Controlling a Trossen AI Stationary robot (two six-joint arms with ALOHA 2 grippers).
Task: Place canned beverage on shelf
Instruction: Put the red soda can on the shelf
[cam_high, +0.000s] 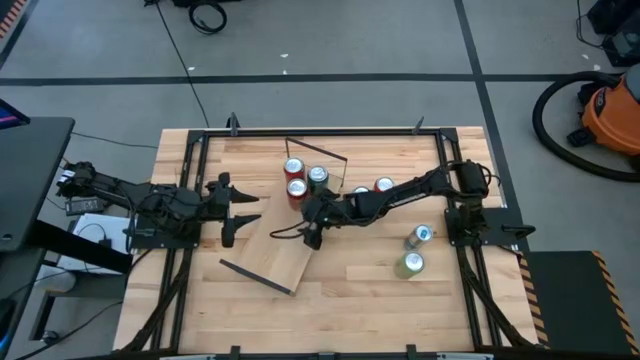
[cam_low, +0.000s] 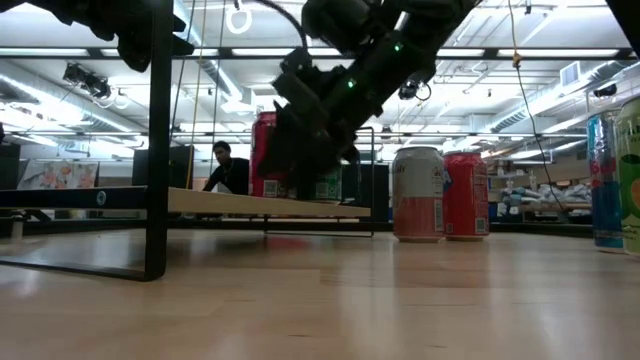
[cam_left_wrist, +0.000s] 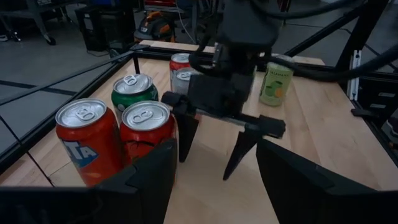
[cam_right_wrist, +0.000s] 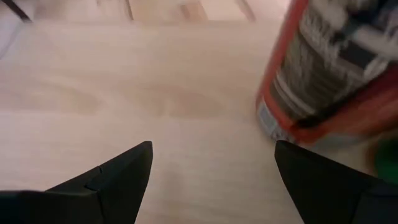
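Shelf (cam_high: 285, 245) pale smooth wood; cans (cam_left_wrist: 145, 124) glossy metal

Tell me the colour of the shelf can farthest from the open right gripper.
Red can, clearest in the left wrist view.

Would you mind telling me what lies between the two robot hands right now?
Only bare shelf: in the high view, nothing stands between the left hand and the right hand; the cans sit off to the side.

Workshop: shop vacuum (cam_high: 610, 115), taped concrete floor (cam_high: 330, 60).
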